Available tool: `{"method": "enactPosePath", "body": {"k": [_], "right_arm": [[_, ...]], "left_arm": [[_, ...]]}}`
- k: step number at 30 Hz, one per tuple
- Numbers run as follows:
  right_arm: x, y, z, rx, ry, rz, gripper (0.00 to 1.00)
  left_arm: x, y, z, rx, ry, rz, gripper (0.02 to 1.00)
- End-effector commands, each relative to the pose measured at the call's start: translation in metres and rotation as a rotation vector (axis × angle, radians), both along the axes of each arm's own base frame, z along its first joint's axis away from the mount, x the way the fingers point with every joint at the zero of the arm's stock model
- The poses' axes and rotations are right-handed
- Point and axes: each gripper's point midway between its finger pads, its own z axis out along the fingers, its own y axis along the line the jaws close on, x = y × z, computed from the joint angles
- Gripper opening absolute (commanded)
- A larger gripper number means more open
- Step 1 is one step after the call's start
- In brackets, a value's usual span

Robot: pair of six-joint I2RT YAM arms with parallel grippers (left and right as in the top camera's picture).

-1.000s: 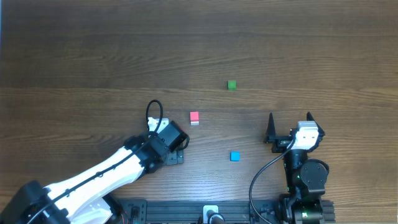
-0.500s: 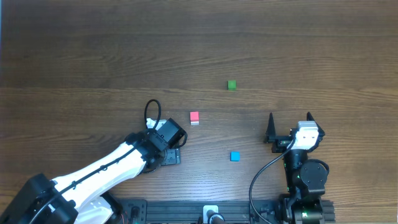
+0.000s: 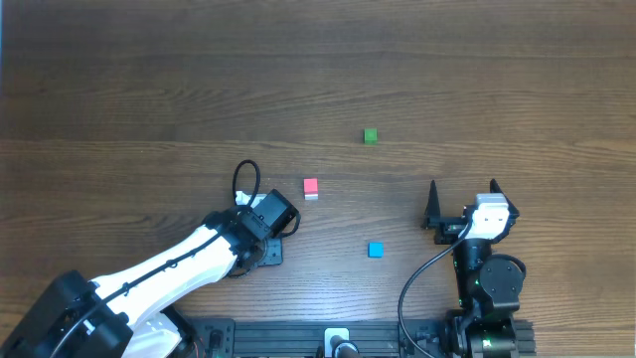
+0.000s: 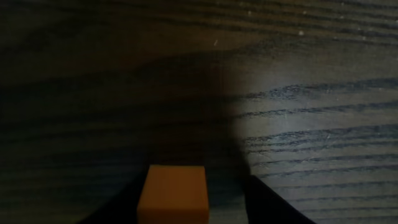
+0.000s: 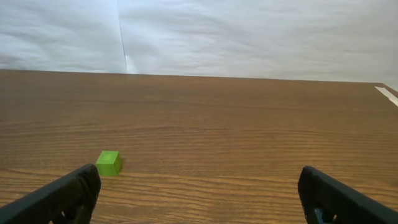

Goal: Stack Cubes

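Left claw (image 4: 196, 185) low over table (image 3: 119, 89), left of centre, near front edge; jaws parted, orange cube (image 4: 173, 196) between them, against one finger, gap to other (so not clamped). Red cube (image 3: 311, 186) just beyond left claw and to its right, on a white cube. Blue cube (image 3: 375, 250) further right, near front. Green cube (image 3: 371, 136) well back, in line with blue. Right claw (image 3: 463, 185) at far right, close to own base, spread wide, holding nothing, facing green cube
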Motion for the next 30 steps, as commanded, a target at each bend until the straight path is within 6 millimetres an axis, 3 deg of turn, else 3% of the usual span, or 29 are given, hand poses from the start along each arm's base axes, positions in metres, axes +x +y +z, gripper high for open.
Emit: {"method": "enactPosePath", "body": {"k": [1, 16, 20, 25, 30], "right_arm": [[0.0, -0.002, -0.002, 0.003, -0.002, -0.012, 0.993], [0.0, -0.002, -0.002, 0.003, -0.003, -0.012, 0.991], [0.0, -0.002, -0.002, 0.003, -0.002, -0.012, 0.991], [0.0, -0.002, -0.002, 0.003, -0.002, -0.012, 0.993], [0.0, -0.002, -0.002, 0.003, -0.002, -0.012, 0.993]], "left_arm": [[-0.005, 0.003, -0.006, 0.005, 0.028, 0.015, 0.461], [-0.005, -0.001, -0.006, -0.013, 0.032, 0.017, 0.189], [0.002, -0.008, 0.002, -0.05, -0.007, 0.016, 0.117], [0.035, -0.028, 0.042, -0.089, -0.106, 0.021, 0.075], [0.075, -0.05, 0.096, -0.107, -0.171, 0.042, 0.066]]}}
